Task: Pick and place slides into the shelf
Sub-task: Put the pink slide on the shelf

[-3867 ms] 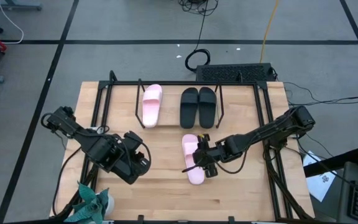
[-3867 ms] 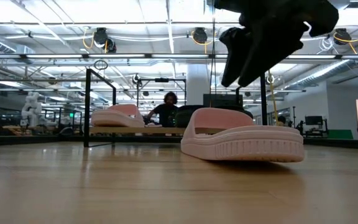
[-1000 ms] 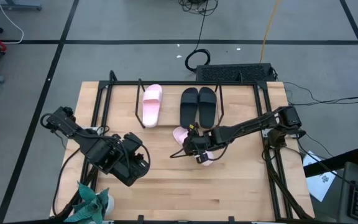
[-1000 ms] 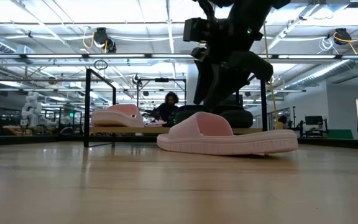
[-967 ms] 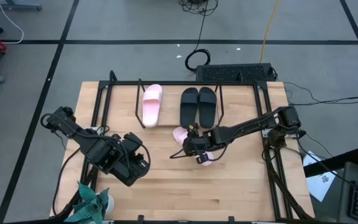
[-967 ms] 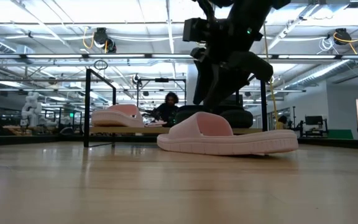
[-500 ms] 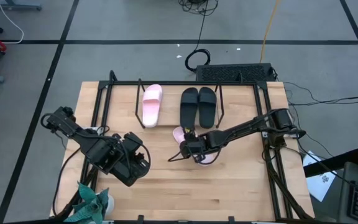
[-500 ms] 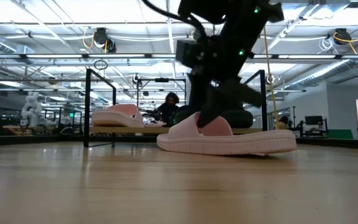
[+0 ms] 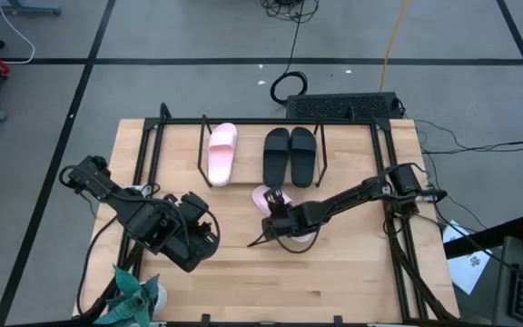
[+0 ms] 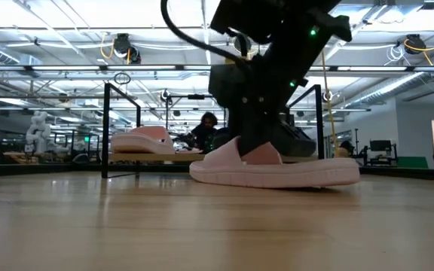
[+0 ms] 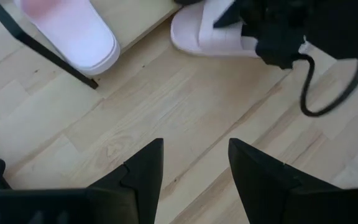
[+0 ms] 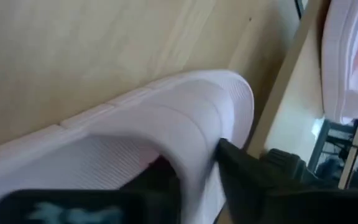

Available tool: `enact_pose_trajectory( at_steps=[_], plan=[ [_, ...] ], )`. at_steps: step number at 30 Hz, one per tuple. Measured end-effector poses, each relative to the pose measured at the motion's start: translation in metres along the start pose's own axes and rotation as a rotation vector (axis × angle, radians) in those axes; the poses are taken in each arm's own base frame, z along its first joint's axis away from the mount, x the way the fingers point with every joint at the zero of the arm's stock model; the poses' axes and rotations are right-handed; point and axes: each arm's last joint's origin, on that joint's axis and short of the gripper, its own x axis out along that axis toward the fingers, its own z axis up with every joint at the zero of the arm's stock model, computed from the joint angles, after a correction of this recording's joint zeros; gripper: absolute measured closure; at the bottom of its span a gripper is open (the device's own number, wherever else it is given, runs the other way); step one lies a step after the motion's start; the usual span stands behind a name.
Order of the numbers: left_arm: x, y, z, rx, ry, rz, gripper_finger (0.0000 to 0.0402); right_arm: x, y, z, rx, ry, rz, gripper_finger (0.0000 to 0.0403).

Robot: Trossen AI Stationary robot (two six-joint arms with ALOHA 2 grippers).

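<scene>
At the near left of the table (image 9: 334,291) the left gripper (image 11: 194,165) waits above bare wood, its two dark fingers apart and holding nothing. A bunch of teal leaves (image 9: 134,295) lies at the table's front edge beside that arm.

Mid-table, the right gripper (image 9: 275,222) is down on the loose pink slide (image 10: 273,167), which lies flat on the wood just in front of the shelf (image 9: 261,127). In the right wrist view one dark finger (image 12: 253,174) sits over the broad strap and the other reaches under it, into the foot opening — the fingers bracket the strap, though whether they are pressed tight on it cannot be told. In the low view the arm comes down onto the strap from above, and the sole rests on the table.

Farther back, the shelf holds three slides side by side on its board: the second pink slide (image 9: 221,153) at the left, then the black pair (image 9: 290,155) — a gap stays between pink and black.
</scene>
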Motion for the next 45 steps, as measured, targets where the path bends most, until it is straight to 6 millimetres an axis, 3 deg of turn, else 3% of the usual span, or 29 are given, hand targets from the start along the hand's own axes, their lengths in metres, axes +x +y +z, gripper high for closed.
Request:
enact_pose_trajectory(
  at_steps=[4,8,12,15,19,25,30,36,45],
  plan=[
    [0.0,0.0,0.0,0.003,-0.008,0.001,0.022,-0.01,0.005,0.004,-0.022,-0.03,0.009,0.0389],
    [0.0,0.0,0.0,0.003,-0.009,0.001,0.022,-0.033,0.004,0.01,-0.01,-0.107,0.004,0.0391],
    [0.0,0.0,0.0,0.0,-0.013,0.002,0.022,-0.074,-0.01,0.021,0.018,-0.222,-0.032,0.0398],
    [0.0,0.0,0.001,-0.011,-0.015,0.004,0.022,-0.113,-0.038,0.029,0.082,-0.31,-0.12,0.0399],
    [0.002,0.001,0.004,-0.033,-0.016,0.012,0.022,-0.154,-0.092,0.03,0.26,-0.353,-0.271,0.04],
    [0.003,0.006,0.015,0.005,-0.07,0.027,0.022,-0.183,-0.173,0.017,0.659,-0.437,-0.349,0.0401],
    [-0.01,0.026,0.031,0.014,-0.129,0.006,0.022,-0.166,-0.206,-0.009,0.807,-0.336,-0.366,0.0402],
    [-0.037,0.067,0.05,0.008,-0.268,-0.032,0.022,-0.142,-0.222,-0.02,0.97,-0.297,-0.368,0.0402],
    [-0.057,0.116,0.071,0.001,-0.355,-0.02,0.022,-0.043,-0.214,-0.011,0.967,-0.142,-0.257,0.0401]
  ],
)
